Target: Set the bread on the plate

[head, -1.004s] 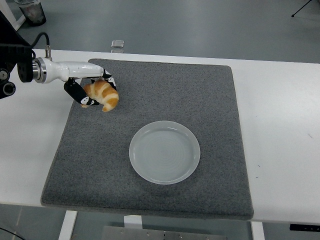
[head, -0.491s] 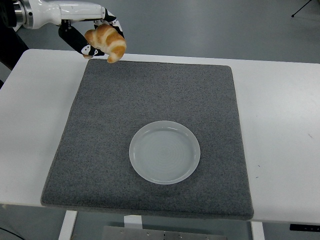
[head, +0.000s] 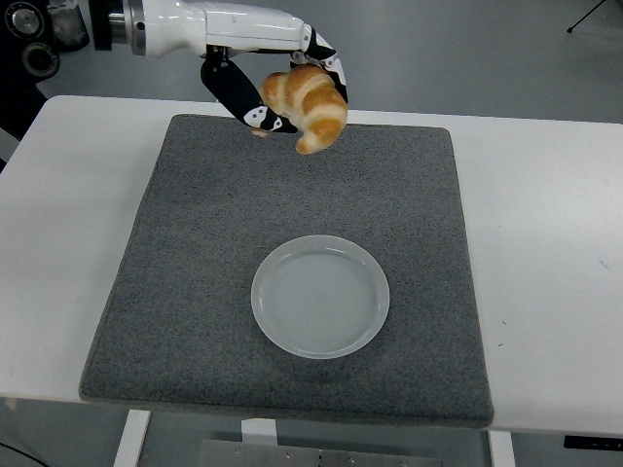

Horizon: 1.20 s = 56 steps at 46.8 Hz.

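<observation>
Left hand: my left hand comes in from the 10 o'clock corner on a white forearm; its black fingers are curled around the bread, one group under it and one over the top, so it is closed on the bread and nothing else.
Bread: the bread is a golden crescent roll with pale stripes, held in the air, its tip pointing down. I see it over the far edge of the mat, at about 12 o'clock from the plate and well apart from it. It touches only the fingers.
Plate: the plate is round, pale and translucent, lying flat on the mat a little toward 6 o'clock of the mat's middle. I see nothing in it; only its faint rings show.
Mat: the grey mat covers most of the middle of the surface. The plate is the only thing lying on it.
Surface: the white surface shows as bare strips at 3 o'clock and 9 o'clock of the mat, and a thin band along the far edge.
Right hand: I cannot see my right hand anywhere in the head view.
Background: grey floor beyond the far edge at 12 o'clock.
</observation>
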Motion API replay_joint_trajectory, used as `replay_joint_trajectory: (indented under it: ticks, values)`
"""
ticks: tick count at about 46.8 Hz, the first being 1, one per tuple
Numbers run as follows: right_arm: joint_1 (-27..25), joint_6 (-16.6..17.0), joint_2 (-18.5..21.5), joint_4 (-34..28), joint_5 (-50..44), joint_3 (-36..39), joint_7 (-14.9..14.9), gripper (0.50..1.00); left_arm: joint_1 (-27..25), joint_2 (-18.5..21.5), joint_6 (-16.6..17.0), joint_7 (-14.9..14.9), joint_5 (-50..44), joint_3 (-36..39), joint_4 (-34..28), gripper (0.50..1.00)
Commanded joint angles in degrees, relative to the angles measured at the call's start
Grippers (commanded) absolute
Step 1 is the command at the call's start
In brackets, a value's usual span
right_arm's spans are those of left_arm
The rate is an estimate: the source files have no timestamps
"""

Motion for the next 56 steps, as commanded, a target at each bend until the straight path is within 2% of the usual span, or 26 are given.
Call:
replay_joint_trajectory:
  ticks: [1,8,18,23,30,39,56]
  values:
    - [-0.1,0.0,0.0,0.0,0.0,0.0,0.0,0.952,0.2,-2.1,0.3,-0.3,0.0,0.0,0.1,0.500]
    - [-0.1,0.0,0.0,0.0,0.0,0.0,0.0,0.952,0.8,-5.8,0.5,-2.5,0.6,0.1,0.4,0.500]
    - [0.0,0.0,0.0,0.0,0.0,0.0,0.0,0.952,1.3,-9.5,0.4,-3.2,1.2,0.7,0.6,0.500]
    - [-0.1,0.0,0.0,0.0,0.0,0.0,0.0,0.952,3.8,-11.1,0.3,-3.2,4.3,0.9,0.6,0.500]
    - [-0.1,0.0,0.0,0.0,0.0,0.0,0.0,0.952,7.3,-11.7,0.4,-3.1,11.9,1.1,0.6,0.500]
    - [0.0,0.0,0.0,0.0,0.0,0.0,0.0,0.952,10.2,-11.7,0.3,-3.0,15.6,1.4,0.7,0.500]
    - [0.0,0.0,0.0,0.0,0.0,0.0,0.0,0.952,12.1,-11.7,0.5,-3.0,21.3,5.5,1.3,0.500]
